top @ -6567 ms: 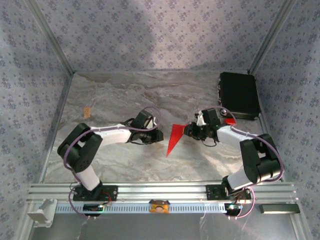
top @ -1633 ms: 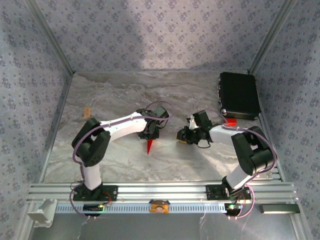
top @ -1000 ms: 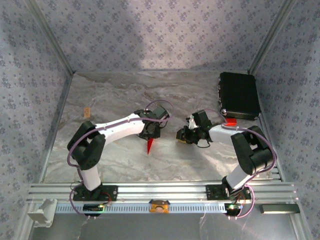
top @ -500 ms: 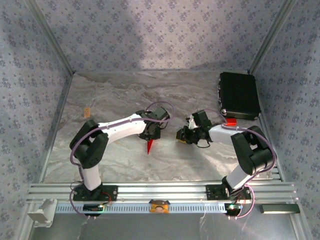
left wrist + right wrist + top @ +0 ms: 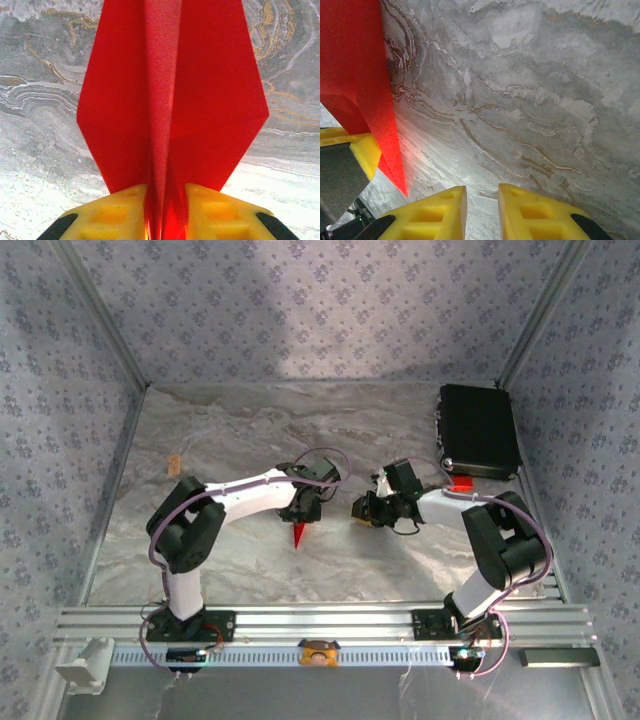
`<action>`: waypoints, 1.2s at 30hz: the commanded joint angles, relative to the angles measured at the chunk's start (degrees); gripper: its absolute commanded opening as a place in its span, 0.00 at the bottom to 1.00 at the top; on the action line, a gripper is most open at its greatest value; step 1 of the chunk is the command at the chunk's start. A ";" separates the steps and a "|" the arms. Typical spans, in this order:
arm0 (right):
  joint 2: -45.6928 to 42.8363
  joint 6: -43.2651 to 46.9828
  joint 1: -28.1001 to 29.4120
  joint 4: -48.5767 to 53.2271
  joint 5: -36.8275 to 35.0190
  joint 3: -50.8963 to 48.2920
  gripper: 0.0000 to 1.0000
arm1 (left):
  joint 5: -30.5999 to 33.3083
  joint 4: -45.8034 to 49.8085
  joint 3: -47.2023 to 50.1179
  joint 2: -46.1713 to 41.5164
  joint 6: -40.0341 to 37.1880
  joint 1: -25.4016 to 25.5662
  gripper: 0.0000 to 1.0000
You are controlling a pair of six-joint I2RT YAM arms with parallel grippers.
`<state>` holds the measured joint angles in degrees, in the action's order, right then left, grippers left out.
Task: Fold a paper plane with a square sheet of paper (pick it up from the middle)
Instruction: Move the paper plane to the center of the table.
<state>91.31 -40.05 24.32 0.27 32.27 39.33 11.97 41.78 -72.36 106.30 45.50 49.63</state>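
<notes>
1. Marble table (image 5: 200, 540) carries both arms. The work sits at its middle, where either arm can reach.
2. Black case (image 5: 478, 430) lies at the far right, well apart from the folding, likely parked out of the way.
3. Paper plane (image 5: 170, 90), a slim red dart, hangs between the arms with its point toward the near edge. Whether the tip touches the table I cannot tell.
4. Left gripper (image 5: 165, 192) pinches the plane partway along, nearer its point, right on the centre crease, with the wings spreading to either side. That hold probably keeps the fold tight.
5. Right gripper (image 5: 482, 192) hovers just beside the paper, fingers drawn almost together on nothing, seemingly ready to help.
6. Small chunky red piece (image 5: 460, 483) rests beside the case, unused.
</notes>
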 commanded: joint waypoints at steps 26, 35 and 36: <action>1.07 0.15 0.69 1.57 -0.72 1.67 0.25 | -1.77 -2.18 2.71 2.33 -0.63 -1.33 0.20; 0.57 0.24 0.73 1.88 -0.71 1.86 0.25 | -3.50 -4.20 3.92 2.94 0.83 -1.30 0.26; 0.47 0.16 0.60 2.00 -0.78 1.98 0.25 | -3.84 -4.42 3.90 2.99 1.25 -1.20 0.27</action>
<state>91.31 -40.05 24.69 0.69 32.10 39.70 9.98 38.48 -69.63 107.81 45.54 48.60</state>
